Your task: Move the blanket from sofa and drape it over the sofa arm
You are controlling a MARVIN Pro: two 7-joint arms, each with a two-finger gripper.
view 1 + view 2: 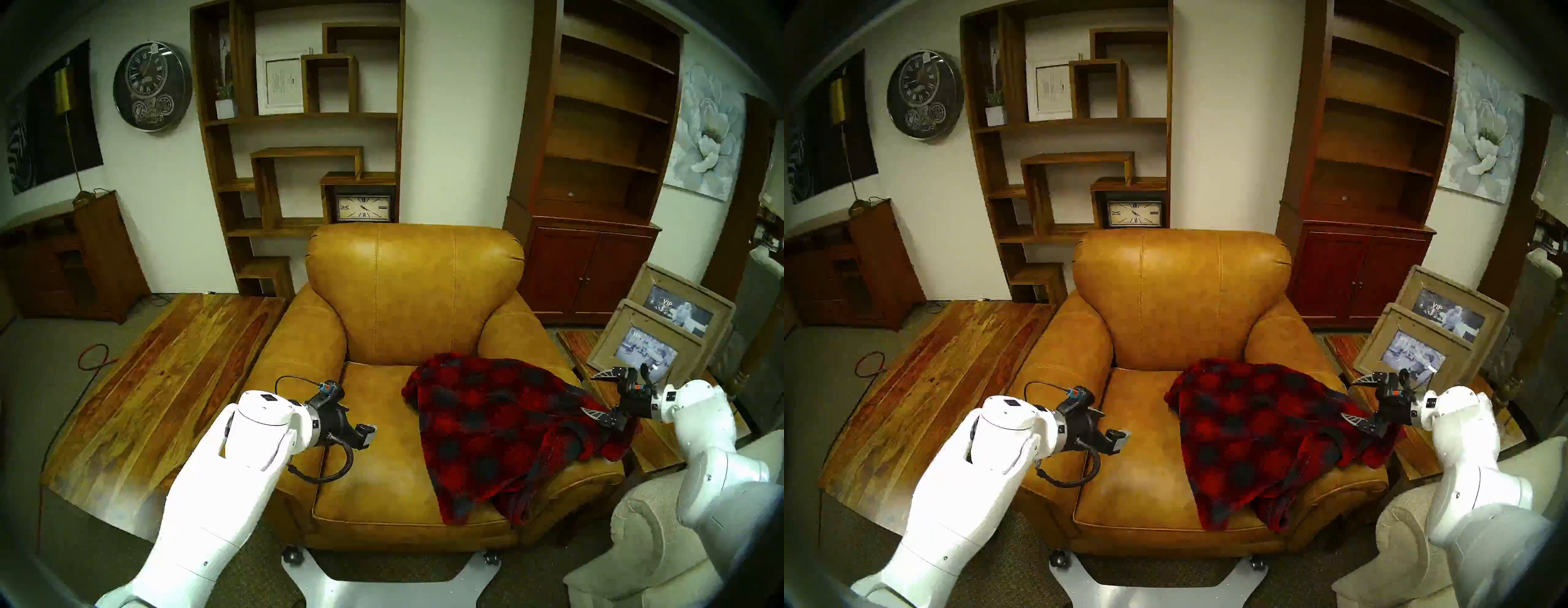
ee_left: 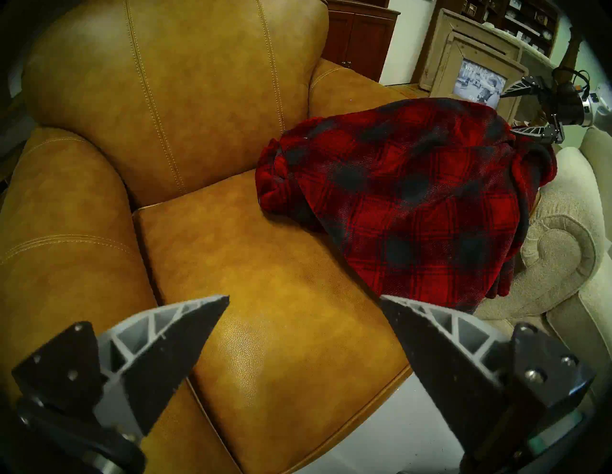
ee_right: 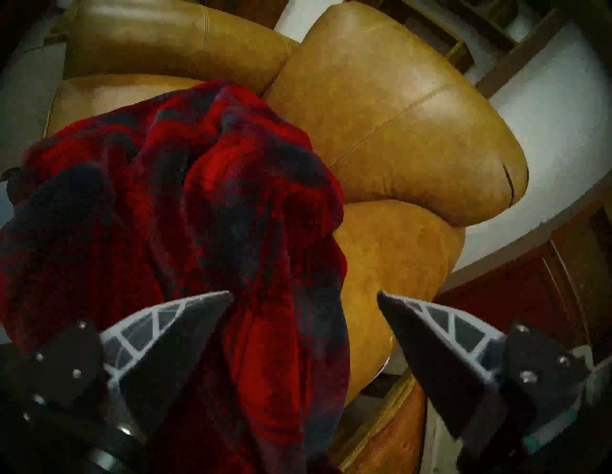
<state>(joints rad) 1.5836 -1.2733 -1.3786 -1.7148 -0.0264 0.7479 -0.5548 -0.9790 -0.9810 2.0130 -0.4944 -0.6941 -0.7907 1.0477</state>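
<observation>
A: Where's the blanket (image 1: 505, 429)?
B: Half on the sofa (image 1: 382, 446) seat, half over the sofa arm (image 1: 589, 471). Right pincer (image 1: 600, 395) spread wide just past the arm, holding nothing; lower finger at the cloth.
A: Left pincer (image 2: 304, 301)?
B: Wide too, empty, above bare seat. Head view hides its fingers; its wrist view shows them.

blanket (image 1: 500, 429) covers most of the sofa arm (image 1: 589, 475), only front roll and back end show. Left pincer (image 2: 304, 298) fingertips hidden behind its own wrist in head views. Right wrist view soft; can't tell if right pincer (image 3: 304, 294) finger touches fleece. Shelf clock (image 1: 363, 207) numerals unreadable.
</observation>
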